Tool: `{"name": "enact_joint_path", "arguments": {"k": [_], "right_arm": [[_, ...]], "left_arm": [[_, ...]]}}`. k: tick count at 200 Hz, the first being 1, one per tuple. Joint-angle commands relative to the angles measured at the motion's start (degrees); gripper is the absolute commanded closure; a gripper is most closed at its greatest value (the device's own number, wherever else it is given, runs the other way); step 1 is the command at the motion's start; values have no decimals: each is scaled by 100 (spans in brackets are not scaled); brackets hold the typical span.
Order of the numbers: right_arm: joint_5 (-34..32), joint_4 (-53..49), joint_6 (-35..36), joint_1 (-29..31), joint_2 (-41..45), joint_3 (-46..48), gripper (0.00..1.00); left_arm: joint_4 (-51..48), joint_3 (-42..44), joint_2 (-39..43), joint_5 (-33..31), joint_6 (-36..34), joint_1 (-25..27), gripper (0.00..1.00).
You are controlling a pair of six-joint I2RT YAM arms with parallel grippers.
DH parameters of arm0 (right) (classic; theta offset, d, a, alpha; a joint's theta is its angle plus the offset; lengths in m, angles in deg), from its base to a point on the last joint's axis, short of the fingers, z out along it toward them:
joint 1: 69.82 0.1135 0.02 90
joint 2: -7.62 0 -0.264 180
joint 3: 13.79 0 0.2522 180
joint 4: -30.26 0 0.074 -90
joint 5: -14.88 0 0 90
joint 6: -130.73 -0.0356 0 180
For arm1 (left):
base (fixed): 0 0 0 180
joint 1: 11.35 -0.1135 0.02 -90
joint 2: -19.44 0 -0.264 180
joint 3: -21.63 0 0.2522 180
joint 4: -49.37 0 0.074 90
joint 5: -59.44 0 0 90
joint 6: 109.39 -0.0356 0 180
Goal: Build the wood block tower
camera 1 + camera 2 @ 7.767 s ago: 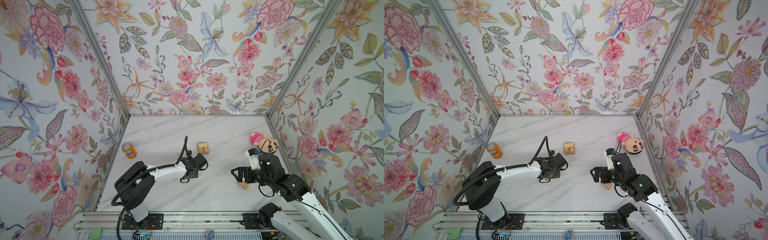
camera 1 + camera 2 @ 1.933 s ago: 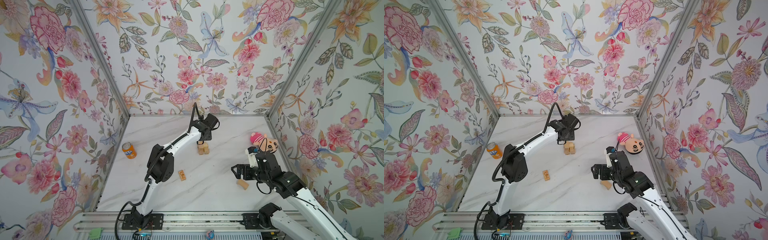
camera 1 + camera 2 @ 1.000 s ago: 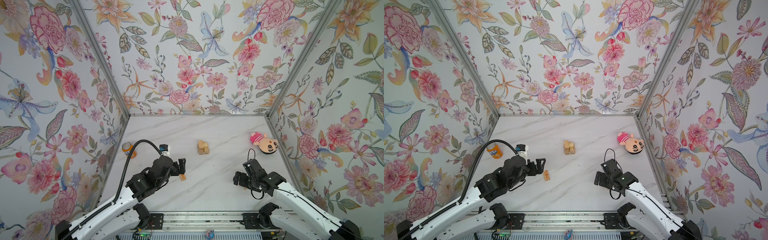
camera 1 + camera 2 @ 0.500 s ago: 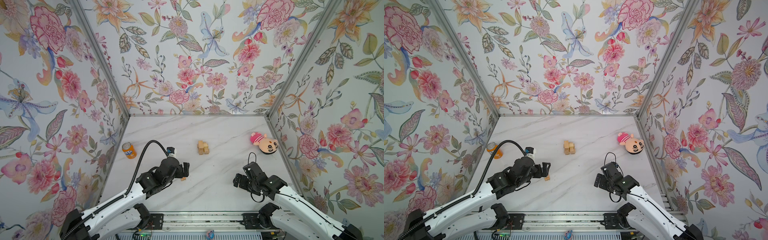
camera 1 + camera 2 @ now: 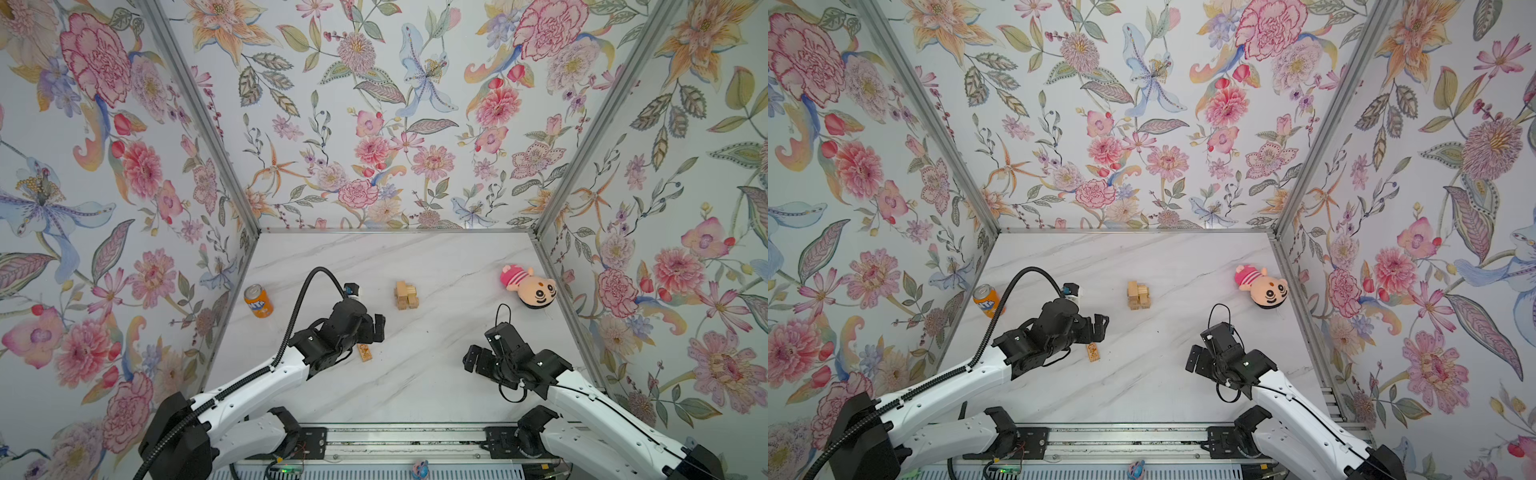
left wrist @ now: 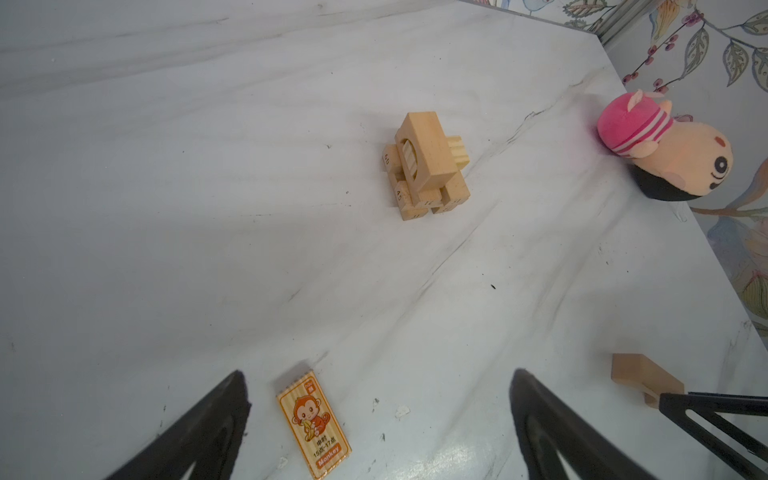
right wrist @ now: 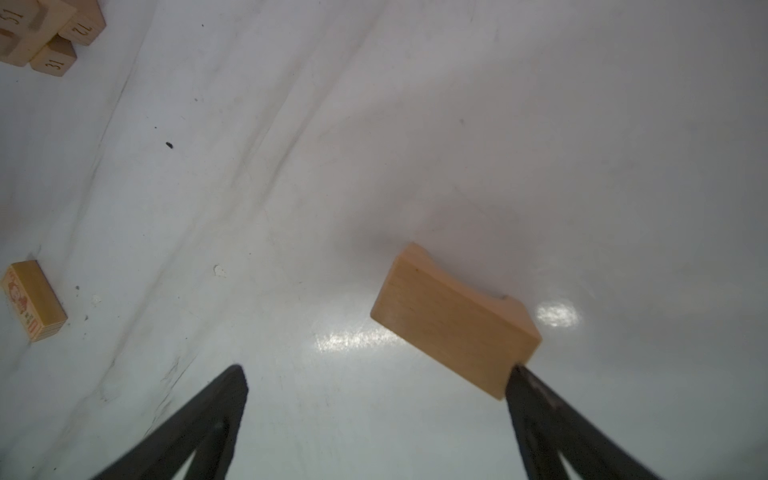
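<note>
An orange soda can stands by the left wall; a pink-clothed plush doll lies far right on the marble bench.

A robot test booth in a lab is shown, not a lived-in room. A marble-patterned tabletop is boxed in by flowered wallpaper panels joined with metal corner strips. A left arm and a right arm are mounted on a slotted metal rail at the front edge.

The printed block reads "Monkey". Brick ends in the tower show 60, 45, 31, 72 and 51. The soda can shows "NTA".
</note>
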Motion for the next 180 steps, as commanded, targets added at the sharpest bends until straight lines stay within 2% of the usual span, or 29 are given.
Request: {"name": "enact_joint_path", "arguments": {"k": [1, 29, 53, 88, 108, 138, 180], "right_arm": [[134, 292, -121, 154, -209, 39, 1], [-82, 348, -237, 462, -420, -154, 1], [-223, 136, -283, 702, -262, -337, 1], [-727, -729, -266, 648, 201, -504, 1], [-625, -847, -165, 454, 329, -510, 1], [-580, -872, 128, 193, 34, -1037, 1], [-586, -859, 548, 190, -798, -1862, 1]], "left_arm": [[64, -188, -18, 143, -175, -98, 1], [-45, -180, 63, 143, -193, -115, 1], [-103, -127, 237, 120, -183, -129, 1], [-103, -66, 311, 108, -222, -156, 1], [22, -86, 158, 227, -284, -316, 1], [373, -520, -522, 696, -342, -813, 3], [677, -1719, -2013, 984, -479, -947, 7]]}}
